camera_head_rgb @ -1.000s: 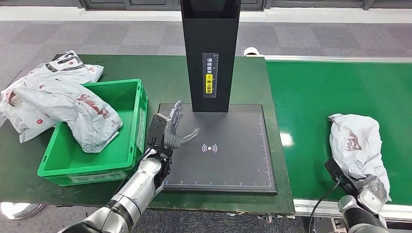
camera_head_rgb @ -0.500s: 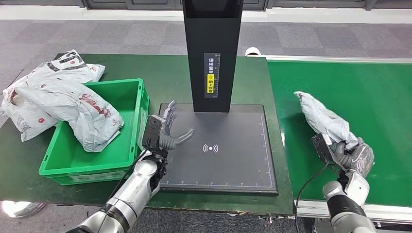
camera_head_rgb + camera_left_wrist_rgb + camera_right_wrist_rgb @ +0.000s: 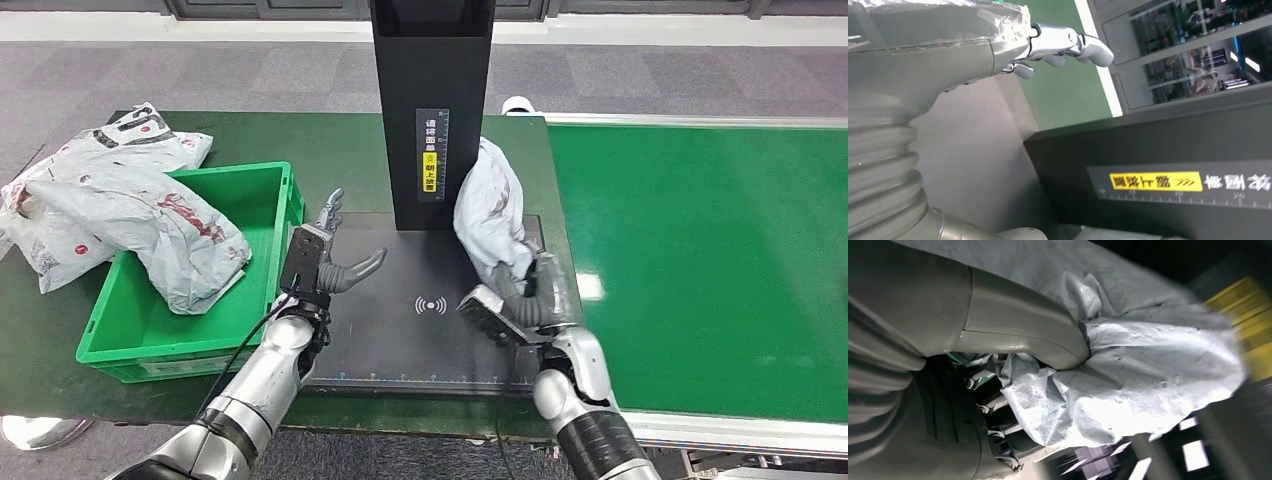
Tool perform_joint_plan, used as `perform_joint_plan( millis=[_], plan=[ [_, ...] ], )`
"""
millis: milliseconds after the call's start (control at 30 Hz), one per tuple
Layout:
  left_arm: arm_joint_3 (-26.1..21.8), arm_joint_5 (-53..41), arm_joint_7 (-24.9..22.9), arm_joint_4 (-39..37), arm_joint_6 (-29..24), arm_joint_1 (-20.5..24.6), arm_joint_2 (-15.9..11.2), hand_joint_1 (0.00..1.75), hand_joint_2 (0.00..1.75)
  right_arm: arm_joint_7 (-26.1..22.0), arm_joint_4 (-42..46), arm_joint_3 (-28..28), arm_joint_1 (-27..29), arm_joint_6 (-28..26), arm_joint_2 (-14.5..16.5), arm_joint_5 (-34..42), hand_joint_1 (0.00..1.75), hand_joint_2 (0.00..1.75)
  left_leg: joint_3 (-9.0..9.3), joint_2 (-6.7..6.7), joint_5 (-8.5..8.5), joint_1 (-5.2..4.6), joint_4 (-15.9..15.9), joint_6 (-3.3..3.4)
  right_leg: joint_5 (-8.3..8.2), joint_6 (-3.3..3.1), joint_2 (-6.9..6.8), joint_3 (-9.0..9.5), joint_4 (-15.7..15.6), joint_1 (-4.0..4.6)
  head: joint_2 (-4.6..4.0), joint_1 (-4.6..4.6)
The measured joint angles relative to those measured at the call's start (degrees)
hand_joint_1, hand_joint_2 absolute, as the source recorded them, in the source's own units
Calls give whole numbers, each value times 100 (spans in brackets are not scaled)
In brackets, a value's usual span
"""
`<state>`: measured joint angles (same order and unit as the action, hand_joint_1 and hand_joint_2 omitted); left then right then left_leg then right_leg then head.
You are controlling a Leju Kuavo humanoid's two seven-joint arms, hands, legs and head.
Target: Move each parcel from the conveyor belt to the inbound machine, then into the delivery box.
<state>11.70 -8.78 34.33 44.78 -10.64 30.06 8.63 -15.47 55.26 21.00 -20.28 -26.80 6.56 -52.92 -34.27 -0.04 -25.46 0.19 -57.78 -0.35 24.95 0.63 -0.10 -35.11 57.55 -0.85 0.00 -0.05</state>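
My right hand (image 3: 528, 298) grips a crumpled white plastic parcel (image 3: 492, 212) and holds it above the black scanning plate (image 3: 400, 340) of the inbound machine, close against its black column (image 3: 430, 110). In the right wrist view the thumb (image 3: 1023, 335) presses into the parcel (image 3: 1148, 370). My left hand (image 3: 325, 265) hovers open over the plate's left edge, fingers spread, holding nothing; its fingertips (image 3: 1078, 45) show in the left wrist view. The green delivery box (image 3: 190, 270) stands to the left with one white parcel (image 3: 170, 230) draped over its wall.
More white parcels (image 3: 90, 170) lie on the dark green table beyond the box at far left. The green conveyor belt (image 3: 700, 250) runs along the right with no parcel on its visible part. A grey floor lies beyond the table.
My right hand has lifted the parcel off the conveyor belt and carried it left, over the scanning plate. My left hand has drifted slightly left and back.
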Motion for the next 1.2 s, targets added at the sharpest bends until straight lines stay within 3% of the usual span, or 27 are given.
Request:
perform_joint_plan(
  millis=[233,267,367,400,500,767,967,1200],
  plan=[
    [-3,49,81,21,69,39,-66,0,175,17,424,1226,74,979,-95,553,175,175,-2,1,-1,-2,-2,1,0,0,1,0,-5,-3,0,1],
    [-3,53,97,21,81,54,-68,0,175,33,436,1365,79,1219,-112,654,149,175,-3,0,-1,-3,-2,1,0,0,0,1,-5,-3,0,1],
    [-1,87,113,20,107,114,-58,0,175,147,380,1702,29,2000,-166,977,18,175,-3,-2,-1,-3,-2,1,-1,0,-3,1,-5,-3,0,1],
    [2,114,110,20,115,139,-47,0,175,200,325,1811,-12,2239,-185,1075,0,175,-3,-2,-1,-3,-2,1,-1,0,-2,1,-5,-2,0,1],
    [5,188,110,20,112,207,-4,0,175,322,113,2075,-142,2623,-223,1264,0,175,-3,-2,-1,-2,-2,1,-2,0,-2,1,-4,-2,0,1],
    [6,292,169,54,27,226,23,0,175,369,-110,2253,-307,2520,-254,1432,0,175,-3,-2,0,-2,-2,0,-4,-3,-2,1,-3,-2,0,1],
    [-45,717,460,389,-263,-16,20,0,175,-61,85,2162,-248,1433,-256,2023,0,175,-3,0,-2,-2,-2,0,-3,-3,0,0,-4,-2,0,1],
    [-126,570,534,613,-874,-198,16,0,175,-1334,443,1550,-28,217,-109,3354,0,175,-2,-1,-3,-2,-2,0,-2,-2,-2,0,-5,-2,0,1]
  ],
)
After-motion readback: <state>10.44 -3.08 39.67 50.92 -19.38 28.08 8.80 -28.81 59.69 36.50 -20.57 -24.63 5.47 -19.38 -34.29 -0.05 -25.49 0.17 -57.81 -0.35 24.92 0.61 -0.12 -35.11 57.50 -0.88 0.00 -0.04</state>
